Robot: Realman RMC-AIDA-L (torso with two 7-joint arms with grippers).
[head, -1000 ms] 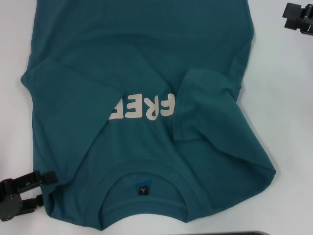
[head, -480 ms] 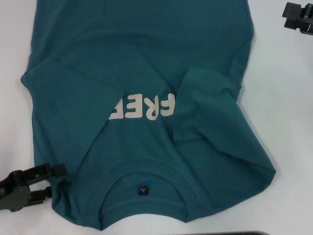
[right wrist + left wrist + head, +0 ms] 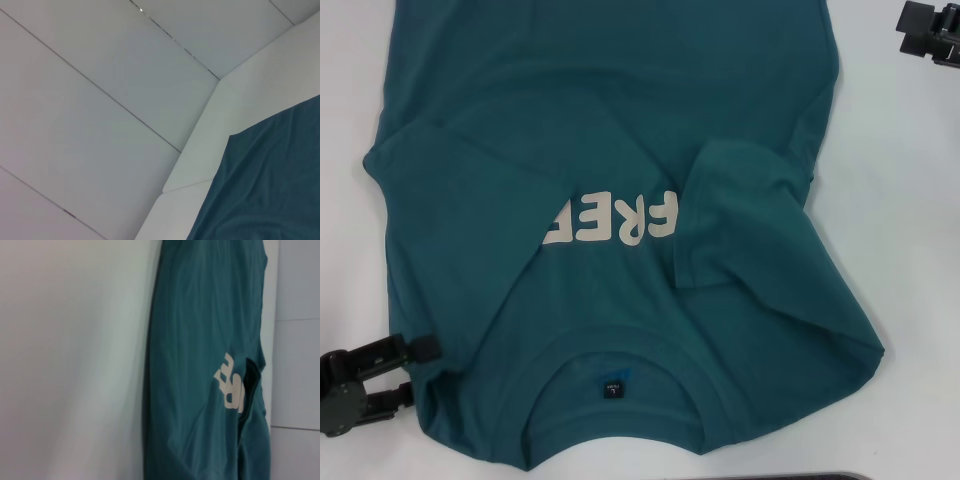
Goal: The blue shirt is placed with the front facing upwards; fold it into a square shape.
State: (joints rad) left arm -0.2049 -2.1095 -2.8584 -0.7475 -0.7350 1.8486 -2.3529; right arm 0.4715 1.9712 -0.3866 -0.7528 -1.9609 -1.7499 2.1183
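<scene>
From the head view, the blue shirt [image 3: 620, 200] lies spread on the white table [image 3: 910, 250], collar near the robot, and both sleeves are folded in over the chest. One sleeve hides part of the cream letters [image 3: 612, 220]. The left gripper [image 3: 420, 362] sits at the shirt's near left corner, its fingers [image 3: 423, 347] wide apart at the cloth edge. They do not pinch it. The right gripper [image 3: 930, 32] waits far off by the table's back right.

The left wrist view shows the shirt [image 3: 200, 365] as a long strip beside bare table [image 3: 75, 360].

The right wrist view shows a shirt edge [image 3: 265, 185], table [image 3: 240, 105] and floor tiles [image 3: 90, 100].
</scene>
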